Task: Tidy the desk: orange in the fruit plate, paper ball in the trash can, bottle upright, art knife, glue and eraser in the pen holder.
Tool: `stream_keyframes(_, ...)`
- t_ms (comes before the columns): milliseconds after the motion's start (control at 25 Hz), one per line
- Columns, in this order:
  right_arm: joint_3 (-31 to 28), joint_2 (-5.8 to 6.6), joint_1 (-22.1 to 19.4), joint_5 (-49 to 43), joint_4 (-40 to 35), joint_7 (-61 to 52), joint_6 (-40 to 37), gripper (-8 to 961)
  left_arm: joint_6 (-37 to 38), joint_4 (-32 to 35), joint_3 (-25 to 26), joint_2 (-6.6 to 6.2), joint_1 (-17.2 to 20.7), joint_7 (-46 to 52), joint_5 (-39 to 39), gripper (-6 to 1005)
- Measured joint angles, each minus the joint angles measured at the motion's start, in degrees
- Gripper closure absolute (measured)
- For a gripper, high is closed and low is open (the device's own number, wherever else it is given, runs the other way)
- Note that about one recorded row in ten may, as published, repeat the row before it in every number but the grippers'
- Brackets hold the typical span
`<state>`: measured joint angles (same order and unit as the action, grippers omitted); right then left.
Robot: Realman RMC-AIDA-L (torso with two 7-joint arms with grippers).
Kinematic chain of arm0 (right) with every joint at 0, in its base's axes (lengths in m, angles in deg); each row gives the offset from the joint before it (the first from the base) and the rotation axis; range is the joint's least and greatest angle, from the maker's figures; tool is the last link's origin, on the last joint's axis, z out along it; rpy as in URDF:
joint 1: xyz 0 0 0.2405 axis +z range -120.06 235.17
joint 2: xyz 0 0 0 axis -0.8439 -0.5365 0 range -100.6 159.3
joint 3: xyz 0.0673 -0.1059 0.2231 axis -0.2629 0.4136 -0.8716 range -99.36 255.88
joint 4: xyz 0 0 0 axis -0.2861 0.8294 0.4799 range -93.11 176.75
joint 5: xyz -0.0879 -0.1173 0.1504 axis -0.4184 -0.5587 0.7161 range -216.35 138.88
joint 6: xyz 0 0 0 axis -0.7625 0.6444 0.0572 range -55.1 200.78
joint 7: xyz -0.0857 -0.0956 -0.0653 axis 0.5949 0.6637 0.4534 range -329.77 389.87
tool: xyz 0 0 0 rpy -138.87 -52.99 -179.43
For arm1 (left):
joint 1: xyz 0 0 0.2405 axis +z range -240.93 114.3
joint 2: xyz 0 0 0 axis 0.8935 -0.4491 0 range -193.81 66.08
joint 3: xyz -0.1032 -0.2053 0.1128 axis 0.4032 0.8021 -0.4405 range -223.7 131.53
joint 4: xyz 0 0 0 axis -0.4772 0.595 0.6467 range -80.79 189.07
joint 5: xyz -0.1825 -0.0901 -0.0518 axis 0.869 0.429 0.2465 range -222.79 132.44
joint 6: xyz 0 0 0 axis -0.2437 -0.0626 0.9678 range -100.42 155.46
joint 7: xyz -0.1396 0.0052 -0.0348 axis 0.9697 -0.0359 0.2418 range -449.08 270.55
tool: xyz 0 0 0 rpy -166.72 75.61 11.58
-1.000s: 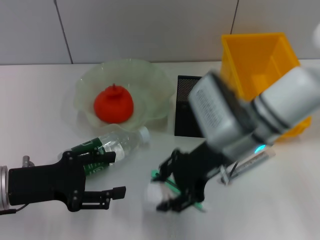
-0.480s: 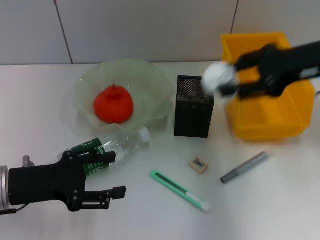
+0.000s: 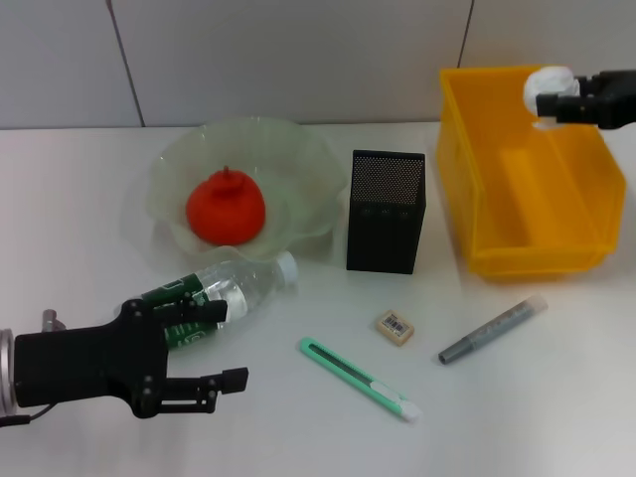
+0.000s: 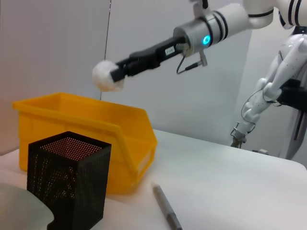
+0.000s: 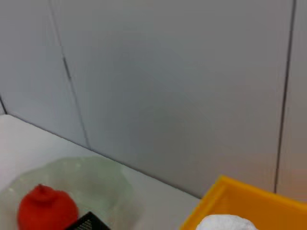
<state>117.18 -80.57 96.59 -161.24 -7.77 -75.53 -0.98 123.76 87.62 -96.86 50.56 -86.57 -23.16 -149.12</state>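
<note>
My right gripper (image 3: 547, 101) is shut on the white paper ball (image 3: 550, 83) and holds it above the back right corner of the yellow trash bin (image 3: 497, 189). The left wrist view shows the ball (image 4: 105, 75) in that gripper (image 4: 116, 74) over the bin (image 4: 86, 120). The orange (image 3: 226, 207) lies in the green fruit plate (image 3: 169, 164). The clear bottle (image 3: 234, 288) lies on its side in front of the plate. My left gripper (image 3: 224, 345) is open just in front of the bottle. The eraser (image 3: 395, 327), green art knife (image 3: 360, 379) and grey glue stick (image 3: 494, 331) lie on the table before the black mesh pen holder (image 3: 386, 211).
The white table (image 3: 79, 268) ends at a grey panelled wall behind. The pen holder stands between the plate and the bin, close to both. The right wrist view shows the ball (image 5: 223, 224), the bin's rim (image 5: 249, 199) and the orange (image 5: 45, 206).
My right arm has lifted the paper ball from the table front, past the pen holder, up to above the bin's back right corner. The left arm has not moved.
</note>
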Motion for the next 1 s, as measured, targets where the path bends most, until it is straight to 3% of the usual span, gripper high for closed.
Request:
stream_keyframes(320, -0.19, -0.89, -0.33, -0.24, -1.50, -0.24, 1.33, 374, -0.01, 0.00, 0.69, -0.08, -0.03, 0.16, -0.21, 167)
stream_keyframes(640, -1.69, -1.53, -0.55, 2.13, -1.60, 0.15, 2.56, 115, 0.07, 0.00, 0.69, -0.09, -0.04, 0.16, -0.26, 169)
stream_keyframes(760, -3.34, -2.06, -2.35, 11.21, -1.94, 4.54, -0.56, 115, 0.17, 0.00, 0.69, -0.09, -0.04, 0.16, -0.31, 170)
stream_keyframes(800, -3.69, -2.08, -4.39, 21.04, -1.45, 9.31, -5.79, 114, 0.17, 0.00, 0.69, -0.09, -0.04, 0.16, -0.31, 170)
stream_keyframes(840, -3.69, -2.08, -4.39, 21.04, -1.45, 9.31, -5.79, 114, 0.14, 0.00, 0.68, -0.09, -0.04, 0.16, -0.30, 170)
stream_keyframes(1000, -3.57, -0.96, -7.56, 36.23, 3.54, 17.22, -21.83, 115, 0.14, 0.00, 0.68, -0.09, -0.04, 0.16, -0.30, 171)
